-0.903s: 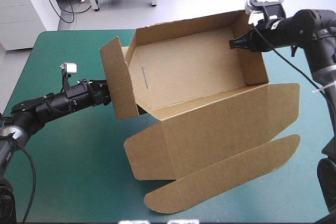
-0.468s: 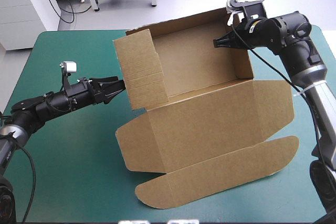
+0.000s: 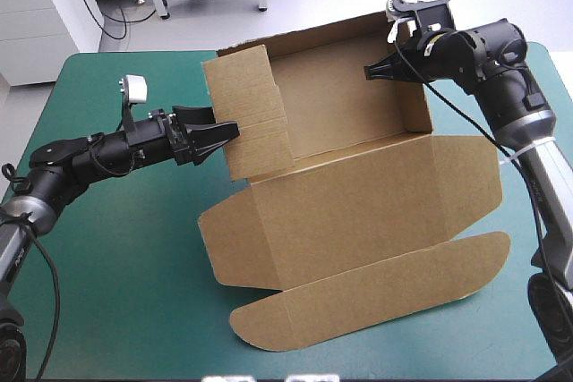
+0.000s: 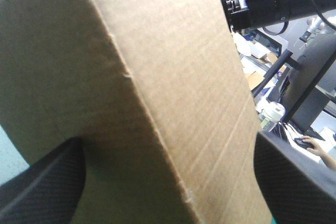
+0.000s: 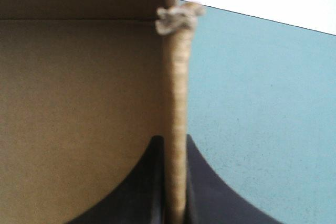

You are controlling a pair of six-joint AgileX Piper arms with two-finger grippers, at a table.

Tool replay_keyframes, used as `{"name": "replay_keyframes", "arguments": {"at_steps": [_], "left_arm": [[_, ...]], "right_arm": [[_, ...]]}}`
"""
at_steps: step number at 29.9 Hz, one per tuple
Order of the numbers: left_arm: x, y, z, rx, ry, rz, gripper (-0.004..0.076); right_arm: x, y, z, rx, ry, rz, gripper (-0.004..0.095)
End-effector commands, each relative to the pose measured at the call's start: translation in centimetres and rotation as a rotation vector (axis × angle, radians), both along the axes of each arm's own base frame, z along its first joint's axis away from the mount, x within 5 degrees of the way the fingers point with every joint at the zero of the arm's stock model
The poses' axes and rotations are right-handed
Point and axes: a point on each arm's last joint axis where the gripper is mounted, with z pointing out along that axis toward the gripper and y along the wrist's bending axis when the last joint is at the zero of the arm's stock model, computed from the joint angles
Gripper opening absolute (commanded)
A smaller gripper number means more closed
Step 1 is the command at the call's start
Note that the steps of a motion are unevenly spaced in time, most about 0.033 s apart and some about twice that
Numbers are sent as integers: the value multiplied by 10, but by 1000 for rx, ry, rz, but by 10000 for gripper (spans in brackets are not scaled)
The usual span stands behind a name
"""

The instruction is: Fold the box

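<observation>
High view, near counter edge: the curved tuck flap (image 3: 376,297) of the brown box (image 3: 349,212) lies flat on the teal-green counter (image 3: 116,257), toward the near right corner.
Lid: the lid (image 3: 358,212) lies flat between the tuck flap and the tray, not yet raised.
Tray: the tray (image 3: 345,114) has its walls up and its top open, across the counter's middle toward the far edge.
Left-end flap: the left-end flap (image 3: 251,114) stands upright at the tray's left end.
Left pincer: the left pincer (image 3: 224,131) has its black fingers apart, straddling that flap. In the left wrist view, board (image 4: 157,77) fills the gap between them.
Right pincer: the right pincer (image 3: 369,72) is clamped on the tray's right wall. In the right wrist view, the wall's edge (image 5: 176,77) is nipped between nearly closed fingers (image 5: 152,182).
Change: earlier the flap splayed outward and the left pincer sat short of it. Now the flap is up and the pincer has advanced around it.
Meaning: the end wall looks ready to be pressed in and tucked. The lid is left for later.
</observation>
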Motion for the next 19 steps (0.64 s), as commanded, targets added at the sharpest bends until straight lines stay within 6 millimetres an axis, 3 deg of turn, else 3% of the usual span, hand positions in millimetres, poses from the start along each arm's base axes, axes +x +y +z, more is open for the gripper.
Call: {"name": "replay_keyframes", "arguments": {"at_steps": [1,9,19], "left_arm": [[-10,-4,33,-158,-87,-69,618],[6,-19,41,-70,59,89,618],[7,-60,80,305,73,288,608]], "right_arm": [[-12,-3,30,51,-137,3,-16],[-11,-2,32,73,-158,-4,-15],[-9,-6,35,66,-192,-43,-15]]}}
